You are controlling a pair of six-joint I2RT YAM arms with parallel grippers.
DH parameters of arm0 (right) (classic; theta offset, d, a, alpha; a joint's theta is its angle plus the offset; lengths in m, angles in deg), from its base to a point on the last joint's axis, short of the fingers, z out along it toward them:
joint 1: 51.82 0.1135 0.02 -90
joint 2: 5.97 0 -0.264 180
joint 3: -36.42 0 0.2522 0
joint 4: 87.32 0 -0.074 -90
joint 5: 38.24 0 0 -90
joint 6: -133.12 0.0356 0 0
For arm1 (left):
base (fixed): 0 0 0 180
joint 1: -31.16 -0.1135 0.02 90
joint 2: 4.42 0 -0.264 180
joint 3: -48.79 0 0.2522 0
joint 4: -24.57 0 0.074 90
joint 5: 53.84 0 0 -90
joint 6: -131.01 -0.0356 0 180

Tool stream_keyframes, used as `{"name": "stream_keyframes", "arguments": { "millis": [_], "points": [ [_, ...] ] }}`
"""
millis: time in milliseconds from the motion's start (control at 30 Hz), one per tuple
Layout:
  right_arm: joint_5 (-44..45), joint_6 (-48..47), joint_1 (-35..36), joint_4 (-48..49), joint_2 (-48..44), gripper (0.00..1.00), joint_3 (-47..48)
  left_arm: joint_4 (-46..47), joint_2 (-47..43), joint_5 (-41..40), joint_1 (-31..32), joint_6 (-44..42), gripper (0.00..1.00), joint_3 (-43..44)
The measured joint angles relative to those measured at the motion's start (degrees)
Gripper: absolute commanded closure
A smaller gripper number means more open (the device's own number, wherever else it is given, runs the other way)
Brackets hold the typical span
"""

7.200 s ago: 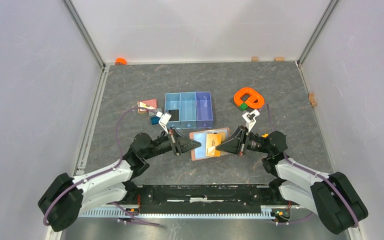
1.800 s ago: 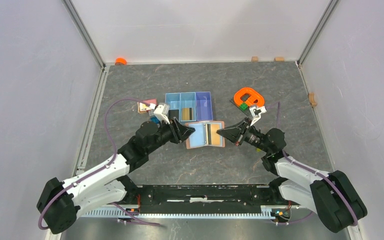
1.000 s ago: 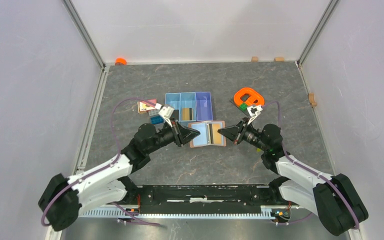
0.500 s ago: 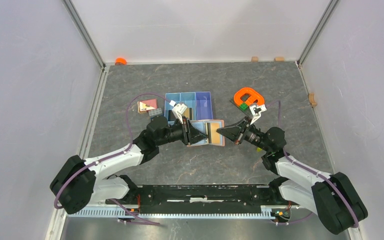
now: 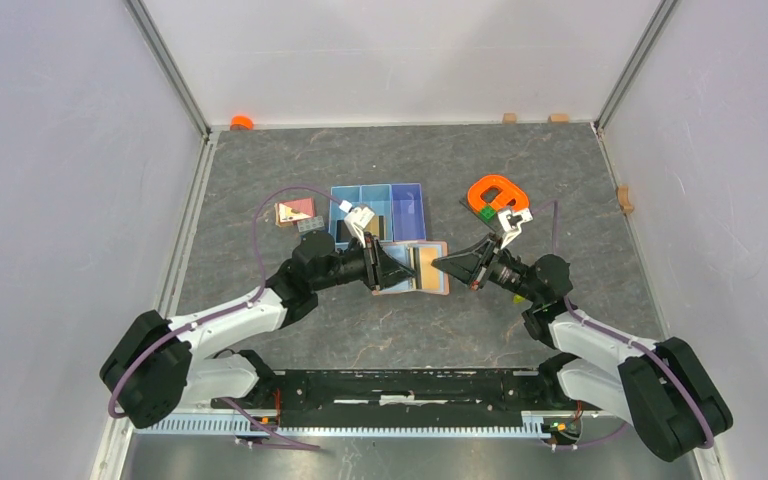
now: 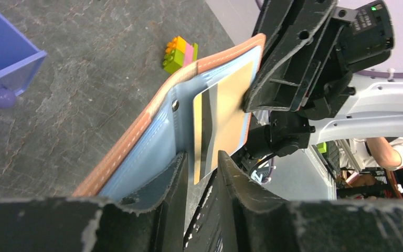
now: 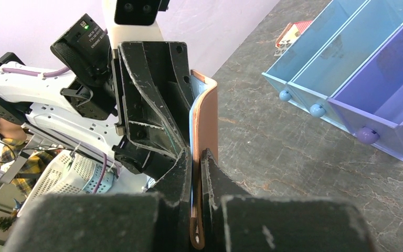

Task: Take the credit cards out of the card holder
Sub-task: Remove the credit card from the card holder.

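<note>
The card holder (image 5: 426,272) is open, salmon outside and grey-blue inside (image 6: 152,142), and held up between both arms. My right gripper (image 7: 197,152) is shut on its salmon flap (image 7: 209,121). A tan credit card (image 6: 231,115) with a black stripe sticks out of an inner pocket. My left gripper (image 6: 202,157) stands open a little, with the card's near end in the gap between its fingers (image 6: 178,173). From above, the left gripper (image 5: 397,272) and right gripper (image 5: 438,263) face each other across the holder. A black card is in view in the blue tray's left compartment.
A blue three-compartment tray (image 5: 407,205) stands just behind the holder, partly hidden by the left wrist. An orange ring-shaped piece (image 5: 497,195) lies back right, a pink block (image 5: 295,212) back left. Stacked toy bricks (image 6: 180,52) sit on the grey floor beyond the holder.
My left gripper has moved right from the holder's left edge onto its inside, around the tan card, and its jaws have widened slightly. The right gripper has opened and closed again on the holder.
</note>
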Motion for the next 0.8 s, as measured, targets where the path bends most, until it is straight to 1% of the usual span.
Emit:
{"name": "stream_keyframes", "arguments": {
  "millis": [167,433,600,667,767,800],
  "points": [
    [-0.37,0.92,-0.07,1.53,0.61,1.0,0.0,4.52,-0.33,2.43,-0.46,0.96,0.78,-0.79],
    [-1.33,2.32,-0.09,4.15,1.95,1.0,0.0,11.52,-0.52,5.9,-0.98,3.32,0.79,-2.95],
    [-1.95,3.54,-0.04,6.47,3.17,1.0,0.0,16.72,-0.22,8.46,-1.05,5.6,0.76,-3.87],
    [-2.12,3.93,0.09,7.41,3.65,1.0,0.0,17.59,-0.2,8.72,-1.11,6.16,0.77,-4.13],
    [-2.27,4.31,0.2,8.31,4.22,1.0,0.0,17.68,-0.2,8.72,-1.14,6.29,0.84,-4.2],
    [-2.34,4.48,0.2,8.44,4.26,1.0,0.0,17.68,-0.17,8.72,-1.14,6.29,0.9,-4.2]
  ]
}}
